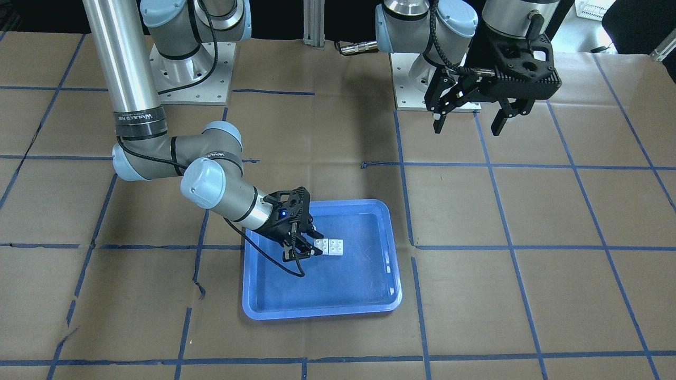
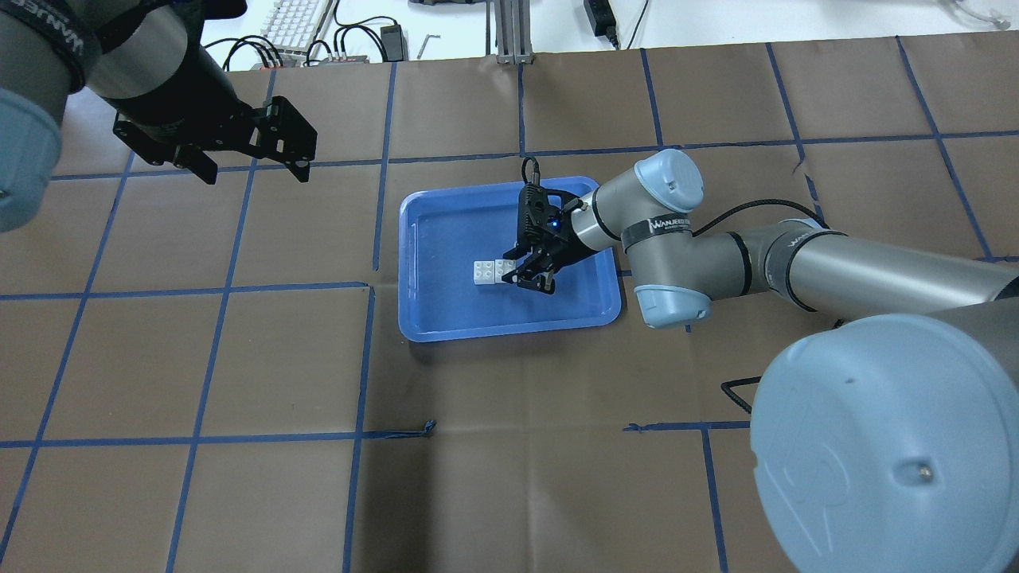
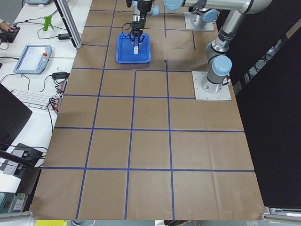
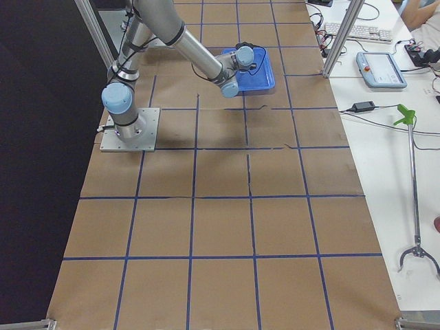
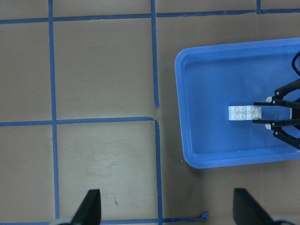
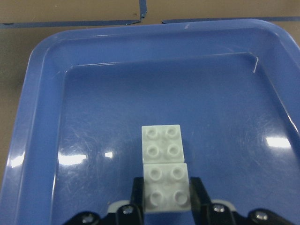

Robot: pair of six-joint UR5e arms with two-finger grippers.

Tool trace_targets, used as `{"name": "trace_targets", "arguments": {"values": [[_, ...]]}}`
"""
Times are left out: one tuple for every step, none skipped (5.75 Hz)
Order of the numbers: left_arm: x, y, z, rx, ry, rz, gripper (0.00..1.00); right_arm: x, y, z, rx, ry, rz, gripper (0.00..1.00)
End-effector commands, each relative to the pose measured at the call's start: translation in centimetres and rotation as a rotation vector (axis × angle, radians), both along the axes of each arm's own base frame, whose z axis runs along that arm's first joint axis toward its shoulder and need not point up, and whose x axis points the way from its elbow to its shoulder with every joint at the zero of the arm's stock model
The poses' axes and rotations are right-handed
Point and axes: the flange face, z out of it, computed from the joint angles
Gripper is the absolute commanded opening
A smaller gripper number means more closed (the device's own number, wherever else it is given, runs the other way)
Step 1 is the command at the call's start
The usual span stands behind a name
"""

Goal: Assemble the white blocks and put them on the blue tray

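Two white blocks (image 6: 163,145) lie end to end on the floor of the blue tray (image 6: 42,93), a little right of its middle in the front view (image 1: 329,246). My right gripper (image 6: 167,197) is down in the tray, its fingers (image 6: 137,192) pressed on both sides of the nearer block. The pair also shows in the overhead view (image 2: 486,272) and in the left wrist view (image 5: 245,112). My left gripper (image 2: 251,159) hangs open and empty high above the table, well away from the tray (image 2: 509,330).
The table is brown paper with a grid of blue tape lines. The two arm base plates stand at the robot's side (image 1: 190,79). A keyboard, cables and a teach pendant (image 3: 33,56) lie beyond the far table edge.
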Motion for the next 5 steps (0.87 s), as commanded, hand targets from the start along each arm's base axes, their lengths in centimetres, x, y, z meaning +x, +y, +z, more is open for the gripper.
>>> {"name": "trace_targets", "arguments": {"values": [[0.0, 0.0, 0.0, 0.0, 0.001, 0.0, 1.0, 0.0, 0.0, 0.0, 0.001, -0.002, -0.001, 0.56], [0.0, 0.0, 0.0, 0.0, 0.001, 0.0, 1.0, 0.0, 0.0, 0.0, 0.001, -0.002, -0.001, 0.56], [0.0, 0.0, 0.0, 0.0, 0.001, 0.0, 1.0, 0.0, 0.0, 0.0, 0.004, -0.002, -0.005, 0.66], [0.0, 0.0, 0.0, 0.0, 0.001, 0.0, 1.0, -0.2, -0.3, 0.8, 0.007, -0.001, -0.027, 0.99], [0.0, 0.0, 0.0, 0.0, 0.001, 0.0, 1.0, -1.2, -1.3, 3.2, 0.02, 0.004, -0.118, 1.0]]}}
